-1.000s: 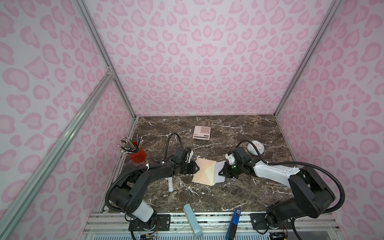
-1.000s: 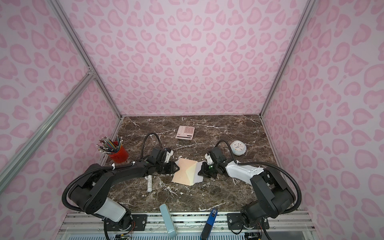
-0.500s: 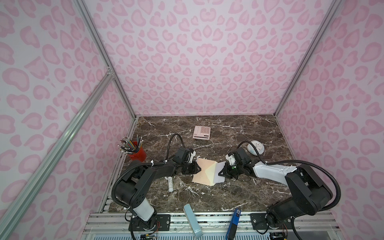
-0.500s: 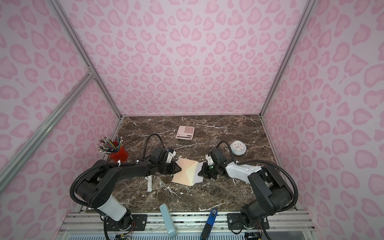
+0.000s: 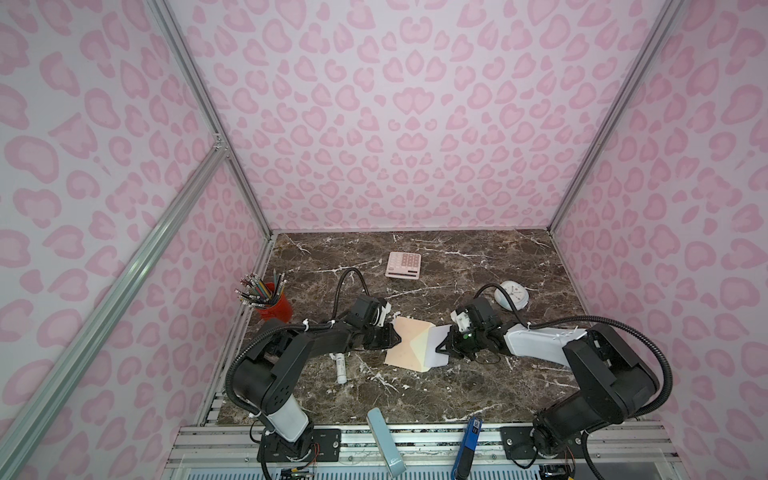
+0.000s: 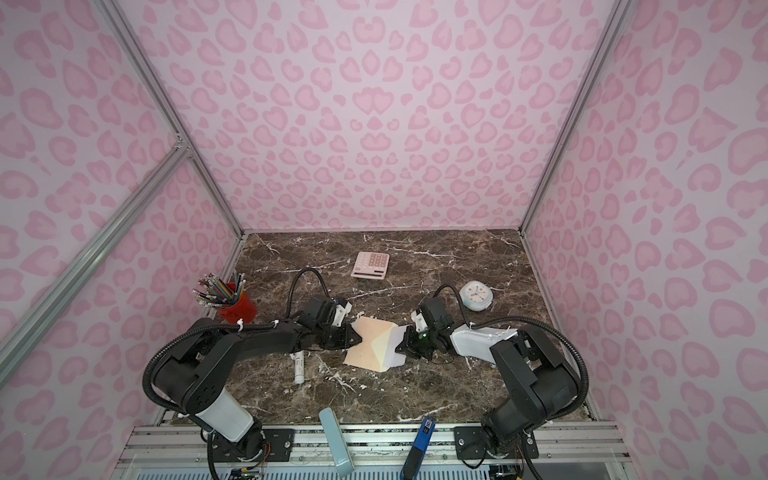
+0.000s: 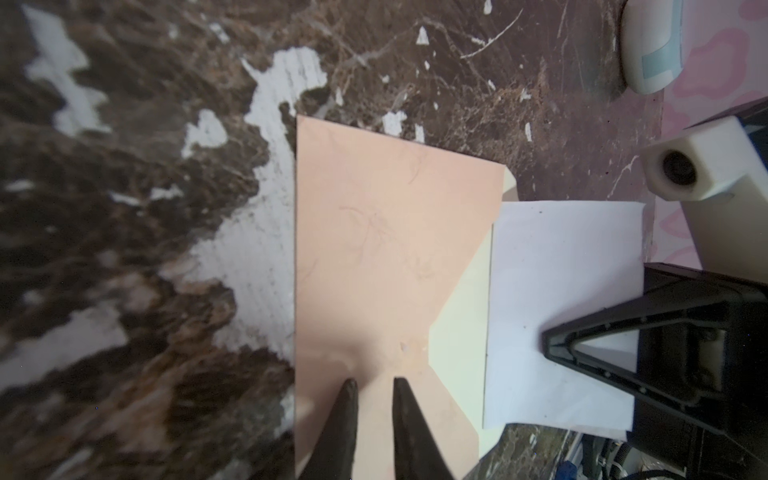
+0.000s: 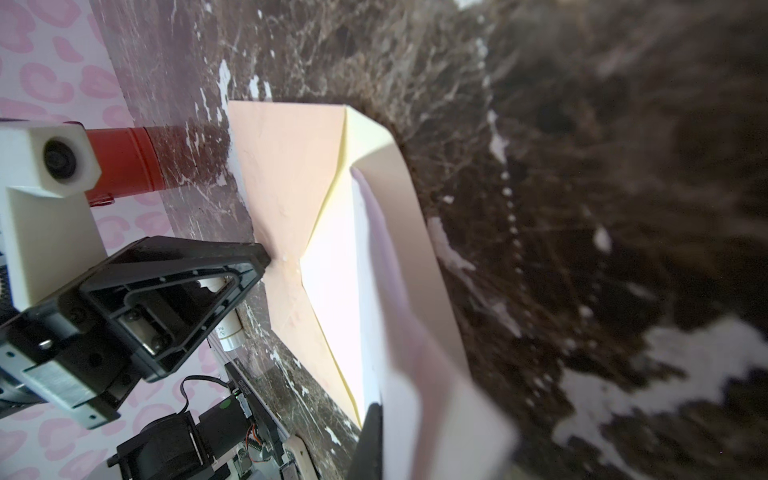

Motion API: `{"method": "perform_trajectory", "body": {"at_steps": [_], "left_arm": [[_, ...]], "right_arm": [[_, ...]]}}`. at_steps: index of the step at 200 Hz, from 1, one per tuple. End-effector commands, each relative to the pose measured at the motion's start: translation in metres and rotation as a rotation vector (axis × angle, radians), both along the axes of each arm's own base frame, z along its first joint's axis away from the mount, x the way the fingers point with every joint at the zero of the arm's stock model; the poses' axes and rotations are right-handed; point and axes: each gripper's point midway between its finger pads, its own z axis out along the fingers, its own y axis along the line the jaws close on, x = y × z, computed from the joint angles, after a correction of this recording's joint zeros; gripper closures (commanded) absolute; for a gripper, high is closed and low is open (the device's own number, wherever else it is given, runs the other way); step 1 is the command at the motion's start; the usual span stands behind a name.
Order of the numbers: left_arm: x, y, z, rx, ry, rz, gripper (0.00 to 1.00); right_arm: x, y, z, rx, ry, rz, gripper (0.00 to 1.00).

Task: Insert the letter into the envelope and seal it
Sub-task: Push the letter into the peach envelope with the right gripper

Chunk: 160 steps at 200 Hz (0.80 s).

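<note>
Mid-insertion. Pinning envelope (image 7: 374, 249) to table (image 7: 540, 104) with left gripper (image 7: 372, 384), jaws a narrow gap apart, gripping nothing. Holding letter (image 7: 561, 270) in right gripper (image 7: 550, 345), jaws clamped shut on it, leading edge at envelope mouth, over open flap (image 8: 411, 199). Not yet inside. To do: slide in, fold flap, seal.

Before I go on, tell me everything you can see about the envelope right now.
The envelope is peach-tan paper, lying on the marble table between the arms. It is open toward the right arm, showing its cream inner side. The white letter lies over that cream area, its leading edge visible, not yet in the pocket. The left gripper rests slightly parted tips on the opposite edge; the right gripper pinches the letter, not the envelope.
</note>
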Motion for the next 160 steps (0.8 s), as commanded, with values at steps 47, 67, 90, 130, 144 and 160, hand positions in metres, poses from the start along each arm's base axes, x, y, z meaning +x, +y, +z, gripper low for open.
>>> {"method": "perform_trajectory", "body": {"at_steps": [47,67,90,130,144,160], "left_arm": [[-0.0039,0.0031,-0.0062,0.016,0.021,0.0,0.8],[-0.0034,0.0022,-0.0055,0.012,0.021,-0.001,0.8],[-0.0039,0.0018,-0.0058,0.009,0.023,-0.003,0.8],[-0.0046,0.0013,-0.0051,0.006,0.024,-0.007,0.8],[-0.0044,0.0011,-0.0044,0.005,0.023,-0.008,0.8],[-0.0046,0.0009,-0.0043,0.003,0.023,-0.009,0.8]], "right_arm": [[0.0025,0.0045,-0.0056,0.019,-0.003,0.009,0.94],[0.0021,0.0055,-0.0066,0.019,-0.005,0.018,0.94],[0.0018,0.0063,-0.0084,0.018,-0.003,0.022,0.94],[0.0027,0.0097,-0.0089,0.019,-0.006,0.029,0.94],[0.0031,0.0108,-0.0092,0.021,-0.006,0.032,0.94],[0.0043,0.0116,-0.0094,0.022,-0.006,0.032,0.94]]}}
